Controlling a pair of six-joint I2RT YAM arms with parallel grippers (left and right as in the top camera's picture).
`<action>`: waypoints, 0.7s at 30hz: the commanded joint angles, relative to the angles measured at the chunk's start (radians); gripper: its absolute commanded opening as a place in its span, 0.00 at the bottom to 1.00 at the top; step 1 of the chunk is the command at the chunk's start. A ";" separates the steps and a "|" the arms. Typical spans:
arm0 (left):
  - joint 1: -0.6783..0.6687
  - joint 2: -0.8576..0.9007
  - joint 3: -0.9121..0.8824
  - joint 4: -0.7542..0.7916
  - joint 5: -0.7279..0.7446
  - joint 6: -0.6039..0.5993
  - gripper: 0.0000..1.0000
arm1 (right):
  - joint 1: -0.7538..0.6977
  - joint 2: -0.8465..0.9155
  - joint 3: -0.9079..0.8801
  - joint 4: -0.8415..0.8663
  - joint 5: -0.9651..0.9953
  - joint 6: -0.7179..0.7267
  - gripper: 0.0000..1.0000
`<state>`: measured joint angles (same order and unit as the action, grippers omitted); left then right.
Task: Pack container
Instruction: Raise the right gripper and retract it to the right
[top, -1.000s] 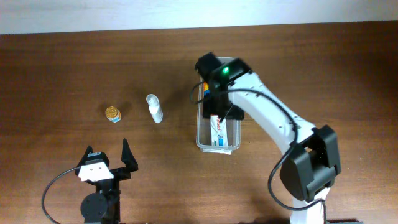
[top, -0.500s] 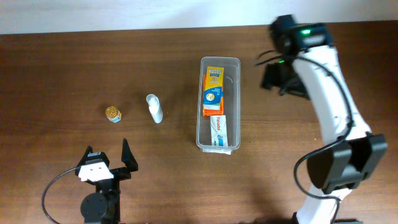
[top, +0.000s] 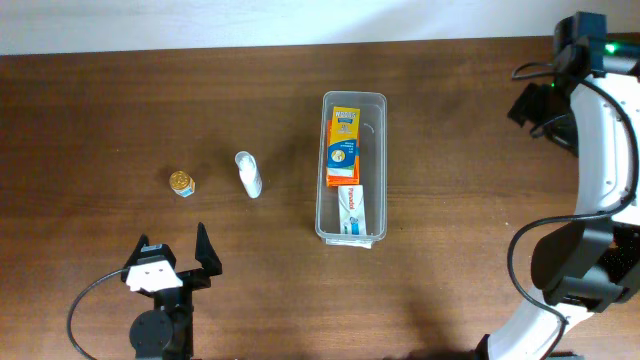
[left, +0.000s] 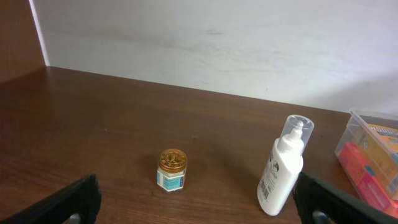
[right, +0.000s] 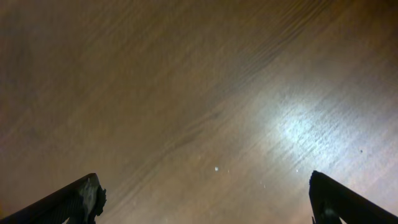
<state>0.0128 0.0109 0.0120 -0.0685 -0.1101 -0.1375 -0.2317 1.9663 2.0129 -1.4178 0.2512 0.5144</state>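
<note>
The clear plastic container (top: 381, 160) lies at the table's centre and holds an orange box (top: 342, 147) and a white tube box (top: 351, 211). Its corner shows in the left wrist view (left: 357, 127). A white bottle (top: 248, 174) and a small gold-lidded jar (top: 181, 183) lie to its left; both show in the left wrist view, the bottle (left: 283, 168) and the jar (left: 172, 170). My left gripper (top: 174, 258) is open and empty near the front edge, in front of the jar. My right gripper (top: 545, 108) is open and empty over bare table at the far right.
The white wall (left: 217, 43) runs behind the table's far edge. The right wrist view shows only bare brown wood (right: 199, 99) with a glare patch.
My right arm has left the container and swung far right to the table's right edge, empty. The orange box now lies in the container. The left arm has not moved.
</note>
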 joint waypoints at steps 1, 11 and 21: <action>0.003 -0.006 -0.003 -0.001 -0.011 0.016 0.99 | -0.026 -0.011 0.004 0.032 0.023 -0.006 0.98; 0.003 -0.006 -0.003 -0.001 -0.011 0.016 0.99 | -0.037 0.023 -0.036 0.205 0.019 -0.005 0.98; 0.003 -0.006 -0.003 -0.001 -0.011 0.016 0.99 | -0.037 0.023 -0.036 0.211 0.019 -0.005 0.98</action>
<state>0.0128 0.0109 0.0120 -0.0685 -0.1101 -0.1375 -0.2623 1.9728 1.9884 -1.2098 0.2539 0.5152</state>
